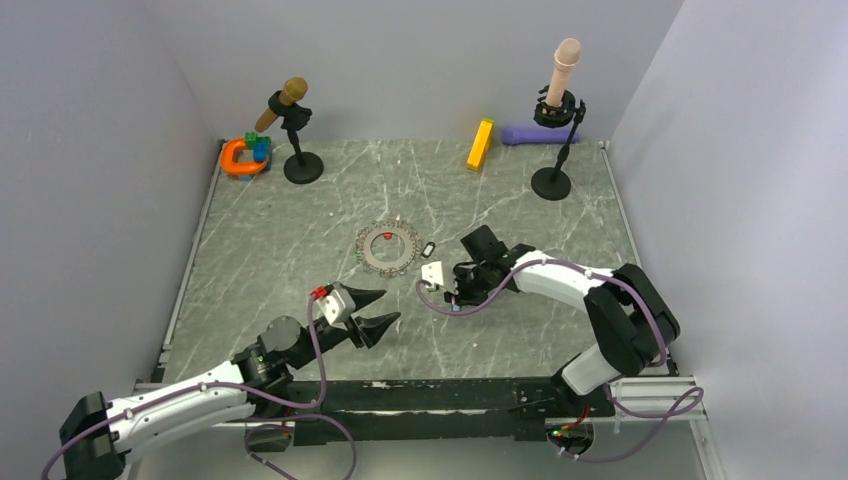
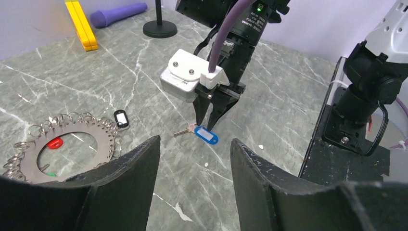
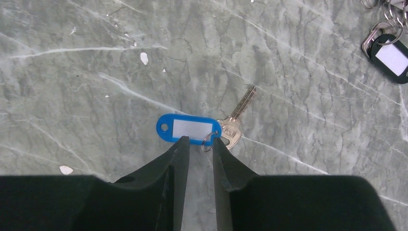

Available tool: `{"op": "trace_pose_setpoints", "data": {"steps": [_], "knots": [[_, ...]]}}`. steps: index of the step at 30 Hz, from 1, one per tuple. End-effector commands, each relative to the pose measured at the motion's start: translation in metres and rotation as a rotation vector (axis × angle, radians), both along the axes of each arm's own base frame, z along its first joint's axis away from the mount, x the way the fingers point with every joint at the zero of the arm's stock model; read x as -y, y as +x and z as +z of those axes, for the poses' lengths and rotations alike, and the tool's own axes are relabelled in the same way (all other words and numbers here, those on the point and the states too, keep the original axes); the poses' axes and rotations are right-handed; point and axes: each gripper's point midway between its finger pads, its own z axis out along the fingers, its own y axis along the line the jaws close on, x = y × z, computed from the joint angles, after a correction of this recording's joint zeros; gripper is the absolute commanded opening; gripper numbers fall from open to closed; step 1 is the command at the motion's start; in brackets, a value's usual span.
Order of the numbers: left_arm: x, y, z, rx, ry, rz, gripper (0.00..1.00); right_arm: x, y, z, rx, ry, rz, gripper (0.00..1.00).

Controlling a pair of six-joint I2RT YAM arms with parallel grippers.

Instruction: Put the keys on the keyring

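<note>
Black fingers of R gripper (image 3: pixel 199 142) fill the bottom of the R wrist view, tips down at the marble table (image 3: pixel 72 96), only a slim gap btwn them. Right at that gap sits the little split ring of the blue-tagged key (image 3: pixel 187 129), part of it btwn the tips, part at one tip's edge. Pinched or just touched? Can't tell from here. Blue tag lies flat w/ its white label up, and the silver blade angles away from the fingers. L wrist view agrees: R fingertips planted at the tag end of that key, key flat on the marble.

Over to L gripper (image 1: pixel 392 305): spread wide, nothing in it, hanging above the table toward the near edge, aimed at the blue-tagged key.

Keyring (image 2: pixel 108 144) lies flat mid-table, apart from the blue-tagged key, w/ a fringe of small loops all round. Red key (image 2: pixel 55 143) sits inside its hole. Black-tagged key (image 2: pixel 121 118) lies just beside the rim, on the side facing R gripper. Hooked to a loop or not, can't tell.

Far end of the table: yellow block (image 1: pixel 480 144) on the R side, orange C toy (image 1: pixel 240 158) in the L corner beside a black stand (image 1: pixel 302 165)
</note>
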Motion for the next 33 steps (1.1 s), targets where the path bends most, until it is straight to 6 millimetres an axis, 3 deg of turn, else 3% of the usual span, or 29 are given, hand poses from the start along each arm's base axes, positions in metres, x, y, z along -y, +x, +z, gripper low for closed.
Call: {"op": "trace_pose_setpoints", "data": {"steps": [1, 10, 16, 19, 24, 29, 33], "knots": [[-0.002, 0.000, 0.001, -0.010, -0.018, 0.008, 0.60, -0.009, 0.019, 0.007, 0.048, -0.004, -0.031, 0.25], [-0.003, -0.001, 0.001, -0.012, -0.024, 0.009, 0.60, -0.007, 0.021, 0.006, 0.050, -0.021, -0.045, 0.00], [-0.002, -0.001, 0.003, -0.010, -0.022, 0.006, 0.60, -0.009, 0.018, 0.014, 0.051, 0.005, -0.033, 0.00], [-0.001, -0.001, 0.004, -0.011, -0.023, 0.001, 0.60, -0.018, 0.016, 0.031, 0.020, 0.088, -0.023, 0.00], [-0.001, -0.002, 0.008, -0.007, -0.028, -0.003, 0.59, -0.033, 0.015, 0.075, -0.072, 0.291, -0.003, 0.00], [0.000, -0.002, 0.012, -0.004, -0.027, -0.006, 0.59, -0.034, 0.017, 0.100, -0.131, 0.408, 0.004, 0.00], [-0.001, -0.003, 0.014, -0.004, -0.043, -0.004, 0.59, -0.034, 0.006, 0.127, -0.167, 0.566, 0.067, 0.00]]}}
